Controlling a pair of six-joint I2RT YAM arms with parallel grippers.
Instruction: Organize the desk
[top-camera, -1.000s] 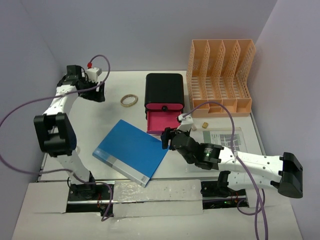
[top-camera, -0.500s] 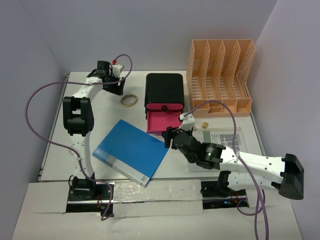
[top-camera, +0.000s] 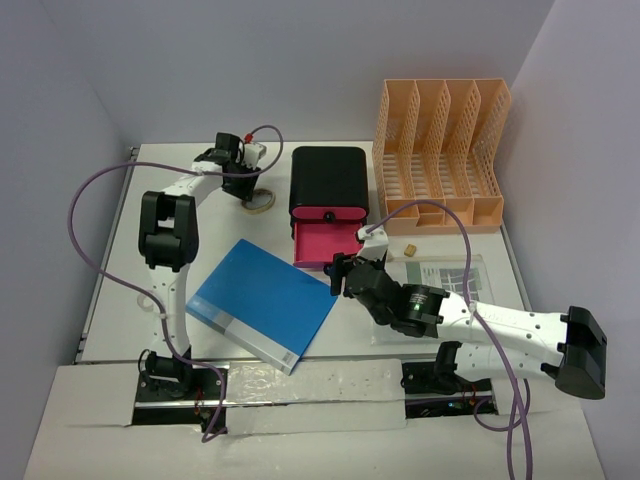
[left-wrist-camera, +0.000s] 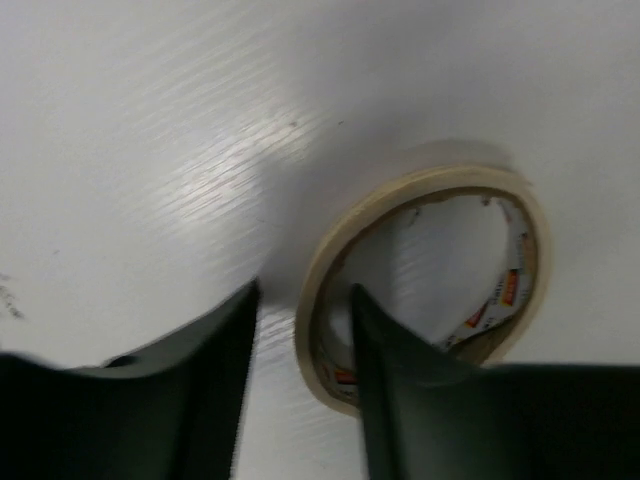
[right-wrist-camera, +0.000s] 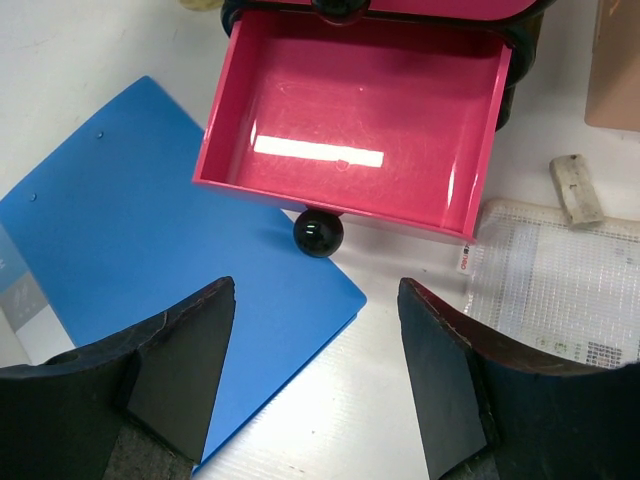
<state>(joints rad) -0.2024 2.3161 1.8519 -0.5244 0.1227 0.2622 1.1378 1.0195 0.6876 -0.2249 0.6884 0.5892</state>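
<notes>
The white desk (top-camera: 230, 235) holds a beige tape roll (top-camera: 263, 204) at the back, left of the black box. My left gripper (top-camera: 250, 192) is down on it. In the left wrist view the left gripper (left-wrist-camera: 303, 300) straddles the tape roll's (left-wrist-camera: 440, 182) near wall, one finger (left-wrist-camera: 400, 400) inside the ring and the other (left-wrist-camera: 200, 380) outside, with a gap still showing on the outer side. My right gripper (top-camera: 338, 272) hovers open in front of the pulled-out pink drawer (right-wrist-camera: 350, 110). Nothing sits between the fingers of the right gripper (right-wrist-camera: 315, 290), above the blue folder's corner.
A black drawer box (top-camera: 328, 175) stands at the back centre, an orange file rack (top-camera: 440, 150) to its right. The blue folder (top-camera: 262, 300) lies in front. A mesh pouch with papers (top-camera: 445, 275) and a small beige block (top-camera: 410, 247) lie right of the drawer.
My left arm has swung right from the back-left corner onto the tape roll, and its jaws have narrowed round the roll's wall. The right arm has barely moved.
</notes>
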